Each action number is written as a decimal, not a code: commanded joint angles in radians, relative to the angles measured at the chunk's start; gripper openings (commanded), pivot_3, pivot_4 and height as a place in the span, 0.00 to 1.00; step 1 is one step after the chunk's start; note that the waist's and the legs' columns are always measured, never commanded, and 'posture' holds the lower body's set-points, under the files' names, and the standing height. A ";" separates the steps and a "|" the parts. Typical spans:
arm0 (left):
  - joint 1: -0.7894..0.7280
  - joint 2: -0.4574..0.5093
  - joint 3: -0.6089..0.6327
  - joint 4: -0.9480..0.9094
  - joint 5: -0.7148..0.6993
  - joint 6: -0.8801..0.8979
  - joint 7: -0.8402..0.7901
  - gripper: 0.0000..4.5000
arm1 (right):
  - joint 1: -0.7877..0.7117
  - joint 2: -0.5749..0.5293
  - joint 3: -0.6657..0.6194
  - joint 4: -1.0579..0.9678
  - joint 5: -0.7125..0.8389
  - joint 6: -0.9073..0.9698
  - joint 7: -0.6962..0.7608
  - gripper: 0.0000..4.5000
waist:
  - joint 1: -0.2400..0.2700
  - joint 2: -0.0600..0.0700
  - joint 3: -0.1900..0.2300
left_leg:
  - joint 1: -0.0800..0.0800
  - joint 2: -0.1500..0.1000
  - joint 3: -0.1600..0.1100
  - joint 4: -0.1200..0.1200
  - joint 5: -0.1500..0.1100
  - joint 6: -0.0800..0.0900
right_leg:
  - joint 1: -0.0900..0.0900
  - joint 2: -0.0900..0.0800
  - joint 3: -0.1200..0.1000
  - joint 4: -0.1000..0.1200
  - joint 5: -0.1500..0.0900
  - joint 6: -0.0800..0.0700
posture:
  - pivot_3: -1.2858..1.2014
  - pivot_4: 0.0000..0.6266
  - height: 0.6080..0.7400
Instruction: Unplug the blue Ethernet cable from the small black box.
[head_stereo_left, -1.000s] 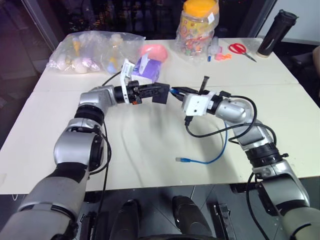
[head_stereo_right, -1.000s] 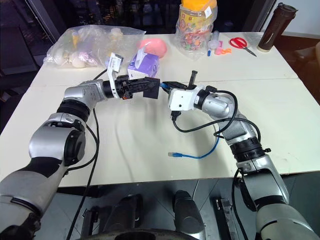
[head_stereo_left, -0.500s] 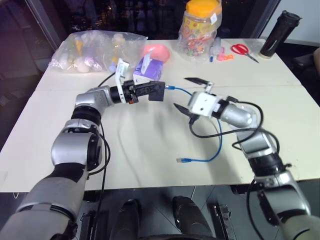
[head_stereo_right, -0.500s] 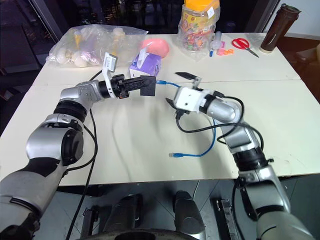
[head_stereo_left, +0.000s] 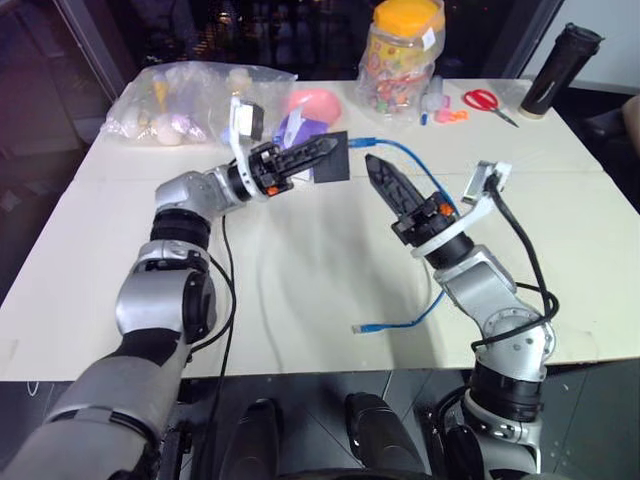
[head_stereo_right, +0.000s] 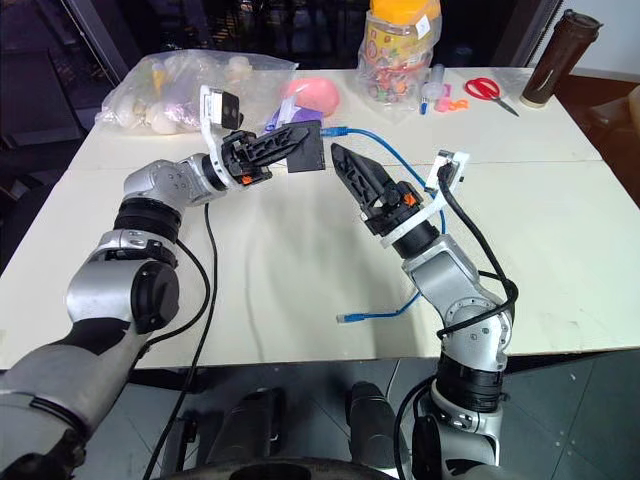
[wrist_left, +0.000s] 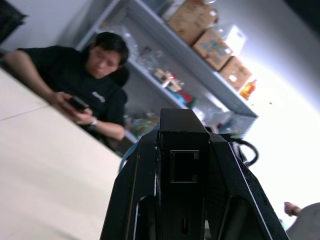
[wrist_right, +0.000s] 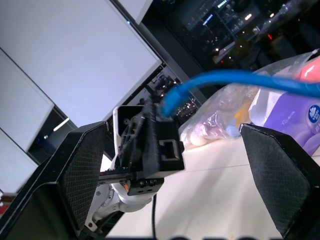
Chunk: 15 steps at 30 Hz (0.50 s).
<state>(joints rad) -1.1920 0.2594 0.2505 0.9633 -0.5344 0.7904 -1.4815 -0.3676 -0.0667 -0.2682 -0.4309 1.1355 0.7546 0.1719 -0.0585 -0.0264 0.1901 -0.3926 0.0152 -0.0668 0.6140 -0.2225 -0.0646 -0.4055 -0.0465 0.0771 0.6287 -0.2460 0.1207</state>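
The left claw (head_stereo_left: 318, 158) is clamped shut on the small black box (head_stereo_left: 334, 159), holding it above the tabletop (head_stereo_left: 300, 270) at about the 11 o'clock part of the scene. The box is matte black and square-edged, with a small rectangular port in the face turned toward the right claw; the left wrist view shows that port open between the two black fingers (wrist_left: 132, 200).

The right claw (head_stereo_left: 385, 185) sits just beside the box at its 4 o'clock, fingers spread wide and holding nothing. The blue Ethernet cable (head_stereo_left: 420, 180) is a thin bright-blue cord: one plug end is still plugged into the box close to its 2 o'clock corner, apart from that port. From there the cord arcs back past the right arm and drops to the tabletop, where its other plug (head_stereo_left: 362, 327) lies near the front edge at about 6 o'clock.
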 joint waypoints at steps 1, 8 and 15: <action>0.007 -0.014 0.006 -0.094 -0.048 0.042 0.001 0.11 | -0.008 -0.012 0.008 -0.040 0.052 -0.016 -0.010 0.98 | 0.000 0.000 0.000 | 0.000 0.000 0.000 0.000 0.000 0.000 | 0.000 0.000 0.000 0.000 0.000 0.000 | 0.52 0.24 0.99; 0.061 -0.024 -0.016 -0.192 -0.074 0.081 0.027 0.11 | -0.030 -0.039 0.024 -0.011 0.064 -0.036 -0.005 0.98 | -0.003 0.000 0.000 | 0.000 0.000 0.000 0.000 0.000 0.000 | 0.000 0.000 0.000 0.000 0.000 0.000 | 0.52 0.24 0.99; 0.099 -0.025 -0.036 -0.258 -0.095 0.106 0.043 0.11 | -0.039 -0.043 0.057 0.005 0.061 -0.045 0.002 0.79 | -0.001 0.000 0.000 | 0.000 0.000 0.000 0.000 0.000 0.000 | 0.000 0.000 0.000 -0.001 0.000 0.000 | 0.52 0.24 0.99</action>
<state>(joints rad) -1.0991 0.2325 0.2181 0.7453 -0.6018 0.8892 -1.4343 -0.3892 -0.1069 -0.2165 -0.4219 1.1796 0.7261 0.1647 -0.0599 -0.0263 0.1900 -0.3928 0.0153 -0.0665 0.6139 -0.2225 -0.0645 -0.4058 -0.0464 0.0772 0.6279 -0.2460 0.1208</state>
